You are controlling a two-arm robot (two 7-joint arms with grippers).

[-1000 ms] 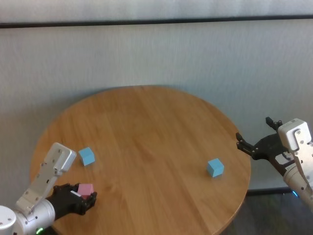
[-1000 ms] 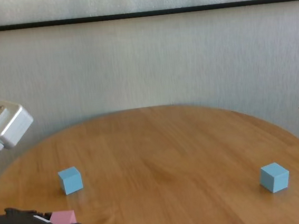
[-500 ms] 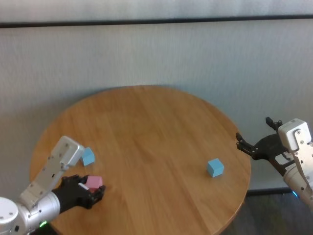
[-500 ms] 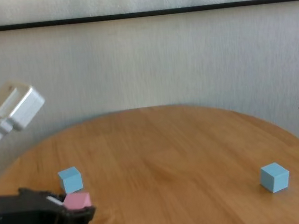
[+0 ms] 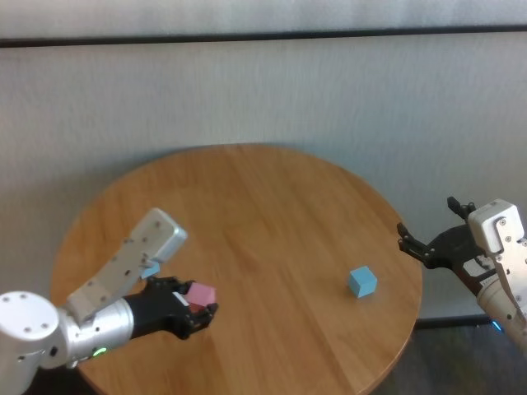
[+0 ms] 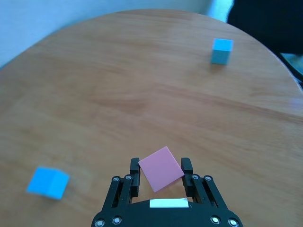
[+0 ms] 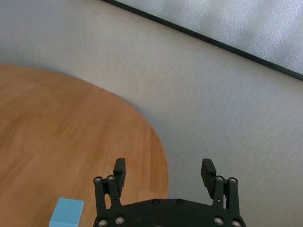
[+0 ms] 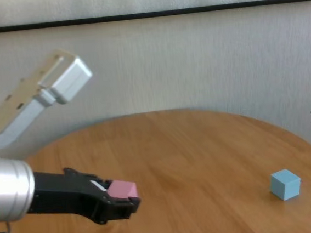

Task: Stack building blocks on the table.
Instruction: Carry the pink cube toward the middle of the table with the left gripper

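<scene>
Carrying the pink block (image 5: 200, 294) above the table (image 5: 272, 206), the left gripper (image 5: 196, 306) has its fingers clamped on two sides, the cube sitting skewed between them. That tilt is the risk, I judge: set down crooked, it could slide off either blue block. One blue block (image 6: 47, 182) lies near the left arm, another (image 5: 361, 281) near the right edge. The right gripper (image 7: 163, 172) hangs spread wide beyond that edge. No containers are visible.
</scene>
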